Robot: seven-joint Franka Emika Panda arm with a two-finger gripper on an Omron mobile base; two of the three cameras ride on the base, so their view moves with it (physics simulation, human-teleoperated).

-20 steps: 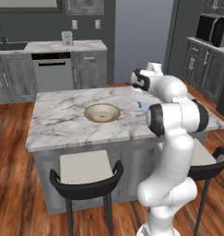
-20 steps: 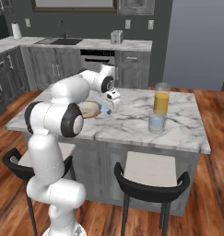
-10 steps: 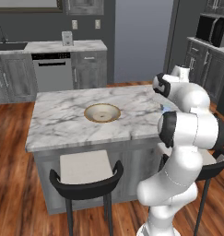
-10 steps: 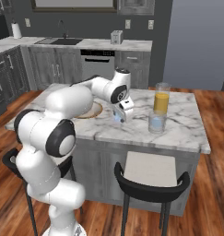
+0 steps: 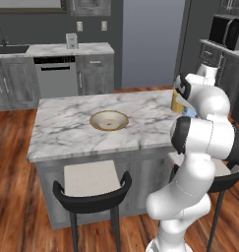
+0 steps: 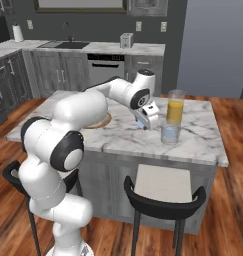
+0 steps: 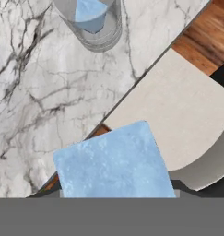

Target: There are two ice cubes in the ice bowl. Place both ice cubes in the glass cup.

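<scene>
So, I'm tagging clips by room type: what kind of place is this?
A home kitchen, by the look of it: a marble-topped island with bar stools, grey cabinets with a dishwasher, and a sink with a tap on the back counter.

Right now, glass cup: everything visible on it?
The glass cup is a short, clear, greyish tumbler standing upright on the marble island, just in front of the taller glass of orange liquid. In the hand view one pale-blue ice cube already sits inside it. The gripper hangs beside it, apart from it, holding the second ice cube.
</scene>
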